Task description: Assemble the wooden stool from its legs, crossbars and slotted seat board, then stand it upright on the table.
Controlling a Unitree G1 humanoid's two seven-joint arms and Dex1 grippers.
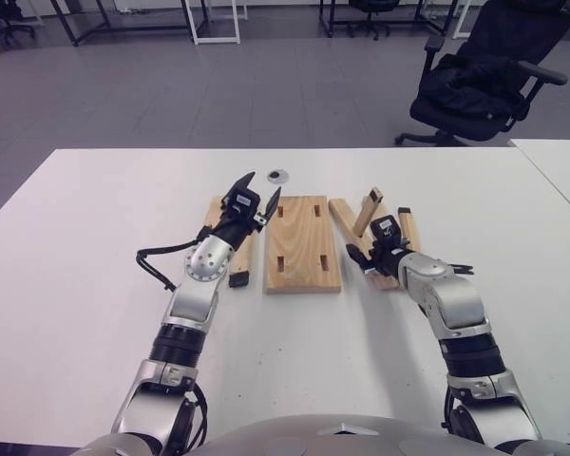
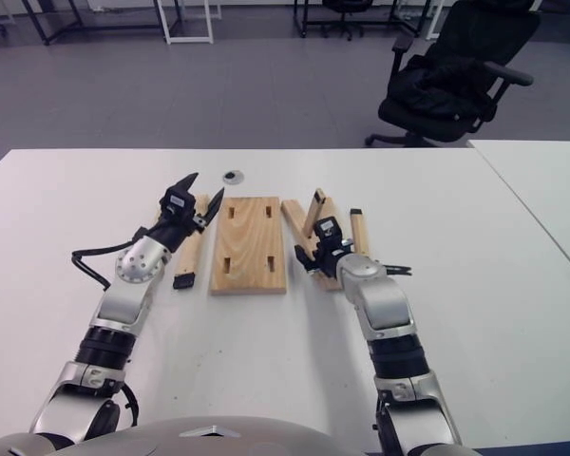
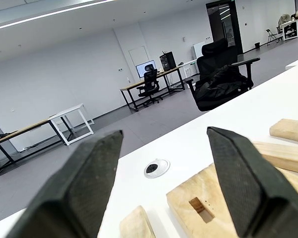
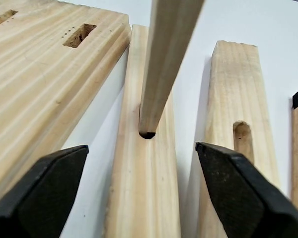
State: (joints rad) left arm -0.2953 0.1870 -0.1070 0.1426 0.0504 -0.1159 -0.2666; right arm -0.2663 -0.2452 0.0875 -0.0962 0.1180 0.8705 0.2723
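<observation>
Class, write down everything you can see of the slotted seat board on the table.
The seat board is a flat rectangle of pale, grained wood with rounded edges, lying on the white table, long side running away from the robot. Four small rectangular slots are cut into it, two near each end, all empty. Wooden pieces lie on either side, narrow gaps between. The open left gripper hangs by its far left corner.

The pale slotted seat board (image 1: 302, 243) lies flat at mid-table with four rectangular slots facing up. Just left of it lies the left leg (image 2: 190, 252), black-capped end nearest. Just right lies the socketed leg (image 4: 144, 188), with a crossbar (image 1: 367, 211) standing tilted in its hole. Farther right lies the outer leg (image 1: 410, 228), black cap at its far end.
</observation>
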